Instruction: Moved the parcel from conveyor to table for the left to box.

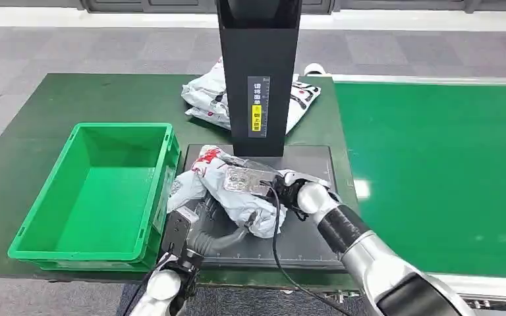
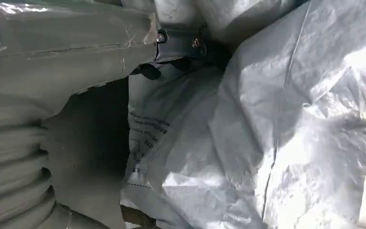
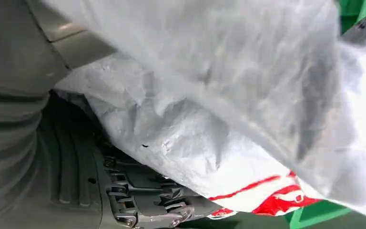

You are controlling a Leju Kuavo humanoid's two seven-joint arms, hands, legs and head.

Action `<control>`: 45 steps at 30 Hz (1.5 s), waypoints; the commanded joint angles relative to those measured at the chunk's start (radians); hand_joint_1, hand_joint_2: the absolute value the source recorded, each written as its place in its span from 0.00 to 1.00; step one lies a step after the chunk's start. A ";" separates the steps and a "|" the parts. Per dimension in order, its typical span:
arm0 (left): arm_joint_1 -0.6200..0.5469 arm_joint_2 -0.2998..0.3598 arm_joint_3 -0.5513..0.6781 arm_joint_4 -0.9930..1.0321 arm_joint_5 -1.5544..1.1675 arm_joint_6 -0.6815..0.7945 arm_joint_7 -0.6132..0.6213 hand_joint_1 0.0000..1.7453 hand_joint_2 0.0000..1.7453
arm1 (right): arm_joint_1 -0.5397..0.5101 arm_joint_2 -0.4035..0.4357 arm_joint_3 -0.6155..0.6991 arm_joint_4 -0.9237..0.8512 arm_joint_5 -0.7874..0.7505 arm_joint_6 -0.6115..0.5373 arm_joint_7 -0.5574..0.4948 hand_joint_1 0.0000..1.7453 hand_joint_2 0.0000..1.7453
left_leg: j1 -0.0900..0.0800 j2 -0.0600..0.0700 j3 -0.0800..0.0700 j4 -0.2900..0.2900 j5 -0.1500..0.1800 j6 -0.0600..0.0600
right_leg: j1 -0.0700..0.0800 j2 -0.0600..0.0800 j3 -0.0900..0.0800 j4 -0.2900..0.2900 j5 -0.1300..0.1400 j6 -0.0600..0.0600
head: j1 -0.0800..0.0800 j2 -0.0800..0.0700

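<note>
A crumpled white-grey plastic parcel (image 1: pixel 227 187) with red print lies on the black platform (image 1: pixel 309 237) in the middle of the green table. My right hand (image 1: pixel 298 192) touches its right end, fingers against the bag. From the near side my left hand (image 1: pixel 201 220) comes in and touches the parcel's front left part. Close up in the left wrist view, the parcel (image 2: pixel 276 133) is bunched against my left hand (image 2: pixel 66 62). Seen from the right wrist, the parcel (image 3: pixel 209 95) drapes over my right hand (image 3: pixel 28 143), with dark fingers (image 3: pixel 143 200) beneath it.
An empty green crate (image 1: pixel 122 126) stands on the table just left of the platform. A tall black post (image 1: pixel 258 72) rises behind the parcel, and a second white parcel (image 1: pixel 204 99) lies behind it. The green conveyor belt (image 1: pixel 435 184) runs along the right.
</note>
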 commanded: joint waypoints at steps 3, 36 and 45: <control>-0.025 0.025 -0.024 0.047 0.000 0.008 0.003 0.00 1.00 | 0.004 -0.066 0.063 -0.071 -0.004 0.008 0.006 0.00 1.00 | 0.001 0.000 0.001 -0.001 0.000 0.000 | 0.001 -0.001 0.001 -0.001 0.000 -0.001 | 0.000 0.000; 0.061 -0.040 0.097 -0.067 -0.115 0.016 0.031 1.00 1.00 | 0.763 -0.043 -0.480 -1.184 0.121 -0.439 0.061 0.00 1.00 | 0.002 0.001 0.004 -0.001 -0.006 -0.001 | 0.002 -0.003 0.005 -0.003 -0.005 -0.001 | 0.000 0.000; 0.040 -0.043 0.096 -0.080 -0.130 0.064 0.011 1.00 1.00 | 0.774 -0.057 -0.482 -1.147 0.143 -0.427 0.034 0.00 1.00 | 0.001 0.000 0.003 -0.001 -0.005 -0.001 | 0.001 -0.002 0.004 -0.002 -0.005 0.000 | 0.000 0.000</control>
